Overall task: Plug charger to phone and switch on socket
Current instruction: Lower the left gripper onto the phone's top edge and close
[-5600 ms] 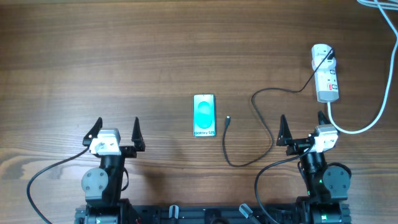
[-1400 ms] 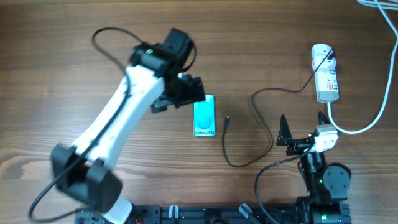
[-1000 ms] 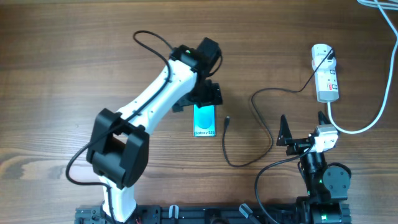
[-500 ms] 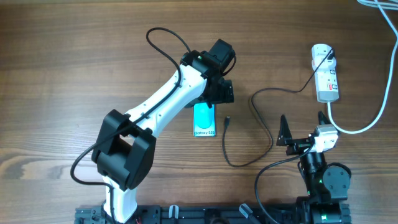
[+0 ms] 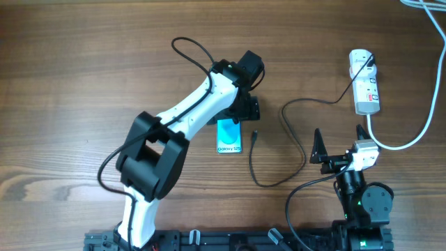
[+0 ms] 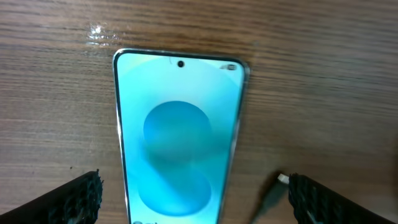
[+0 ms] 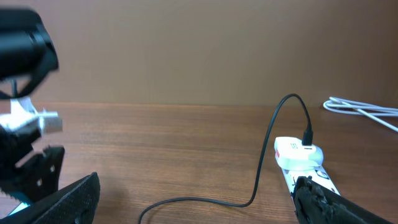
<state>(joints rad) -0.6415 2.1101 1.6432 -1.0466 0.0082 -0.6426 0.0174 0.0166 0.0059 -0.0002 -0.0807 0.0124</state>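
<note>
A: Under the left tool point(image 6: 198, 198), between its wide-spread fingers, lies the phone point(image 6: 177, 155), flat on the bench point(image 5: 83, 63), screen up. Nothing held.

B: And the charger point(image 6: 271, 194)?

A: Its tip lies loose just beside the phone, near that tool's right-hand finger, touching neither. The far end sits in the socket point(image 5: 366, 87), well beyond the right tool point(image 5: 339, 143). That one is wide too, empty, raised by its base.

B: Which step?

A: Looks like the reach onto the phone. Plugging not begun, switch not yet pressed. Next move probably: steady the phone, pick up the tip, line it up with the port. Port isn't visible, so it needs fine alignment.

B: Do the views differ?

A: Yes. Left wrist shows the phone's top edge and the tip close up. Overhead hides that edge under the arm but gives the whole cable run. Right wrist shows the plug upright in the socket.
</note>
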